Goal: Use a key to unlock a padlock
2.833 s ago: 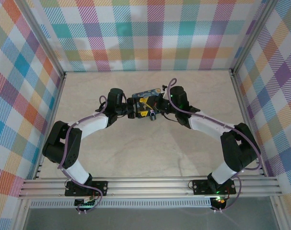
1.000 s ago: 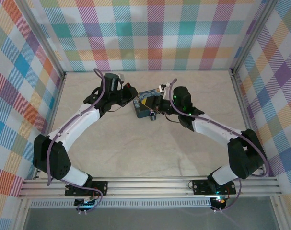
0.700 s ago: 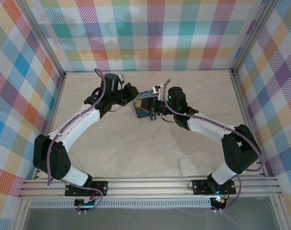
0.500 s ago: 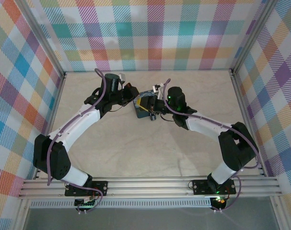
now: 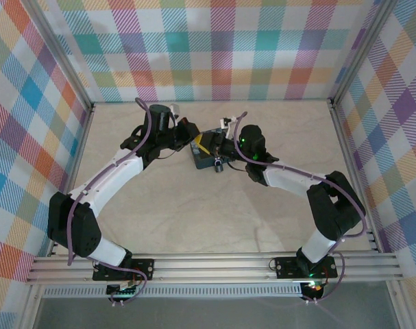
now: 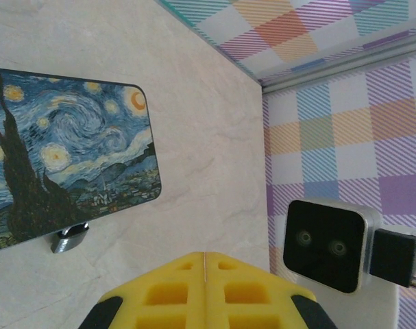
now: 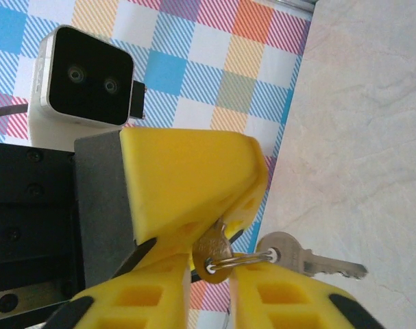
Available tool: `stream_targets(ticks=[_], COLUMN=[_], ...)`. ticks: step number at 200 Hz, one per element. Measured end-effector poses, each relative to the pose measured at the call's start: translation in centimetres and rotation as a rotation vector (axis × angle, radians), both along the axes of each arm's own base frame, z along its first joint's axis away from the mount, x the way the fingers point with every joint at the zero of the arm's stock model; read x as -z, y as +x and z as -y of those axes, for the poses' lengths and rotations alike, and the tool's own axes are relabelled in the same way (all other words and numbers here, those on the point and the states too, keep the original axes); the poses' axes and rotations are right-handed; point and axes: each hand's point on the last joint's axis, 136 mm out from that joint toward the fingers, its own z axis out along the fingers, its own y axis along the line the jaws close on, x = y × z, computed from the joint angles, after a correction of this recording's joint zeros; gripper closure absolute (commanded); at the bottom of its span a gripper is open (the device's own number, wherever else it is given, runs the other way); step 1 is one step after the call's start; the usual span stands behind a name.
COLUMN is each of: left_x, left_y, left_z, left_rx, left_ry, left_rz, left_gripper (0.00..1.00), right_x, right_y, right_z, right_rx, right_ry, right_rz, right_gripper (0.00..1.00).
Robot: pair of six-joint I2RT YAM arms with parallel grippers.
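Padlock [image 5: 218, 165] is lying on the table [image 5: 194, 205], touching the near edge of the blue painted tin [image 5: 206, 156]. From overhead it is sitting close by, at about 5 o'clock from my right pincer [image 7: 211, 271].

Grip, right: I am clamping the head of the brass key [image 7: 211, 248] between my fingers. I cannot make out its blade by my left pincer, so I cannot tell which way it is pointing. A ring [image 7: 243, 260] is passing through that head and carrying a silver key [image 7: 303, 259]. That one is sticking out past my finger, with its long axis running 9 to 3 o'clock in the right wrist view and its tip at 3.

Grip, left: my left pincer [image 6: 204, 259] is pressing its fingers together. In its own view the padlock is showing at 9 o'clock and the tin at 10 o'clock. In the right wrist view its tips are sitting at 12 o'clock, by the brass key. I cannot tell whether they are touching it.

Judgement: my right arm is the nearer one and is carrying the key, so the coming move is turning on bringing the blade toward 5 o'clock and lining it up with the keyhole. The padlock is showing too small for me to read its long axis or which way the keyhole is facing.

Count: two pincers, two keys on one ring, one padlock, one tin.
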Motion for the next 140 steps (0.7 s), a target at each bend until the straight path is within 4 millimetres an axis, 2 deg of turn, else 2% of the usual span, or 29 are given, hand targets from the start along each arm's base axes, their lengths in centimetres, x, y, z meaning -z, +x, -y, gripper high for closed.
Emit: stream_targets(ticks=[23, 58, 84, 100, 128, 140], left_x=[0.0, 0.0, 0.2, 0.4, 1.3, 1.5], left_y=[0.0, 0.1, 0.0, -0.1, -0.4, -0.5], left_z=[0.0, -0.1, -0.1, -0.2, -0.7, -0.9], left_rx=[-0.006, -0.011, -0.012, -0.011, -0.017, -0.017], left_ry=[-0.007, -0.01, -0.004, 0.004, 0.026, 0.034], left_rz=[-0.004, -0.006, -0.014, -0.024, -0.056, -0.063], left_gripper=[1.0, 1.0, 0.77, 0.62, 0.51, 0.5], right_x=[0.0, 0.1, 0.3, 1.2, 3.6, 4.4], right_y=[0.1, 0.1, 0.1, -0.1, -0.6, -0.9], right_z=[0.0, 0.2, 0.4, 0.7, 1.1, 1.3], right_rx=[0.005, 0.017, 0.029, 0.036, 0.033, 0.031], right_ry=[0.011, 0.024, 0.025, 0.001, -0.06, -0.086], right_rz=[-0.01, -0.005, -0.003, -0.009, -0.041, -0.045], right_gripper=[0.85, 1.0, 1.0, 1.0, 1.0, 1.0])
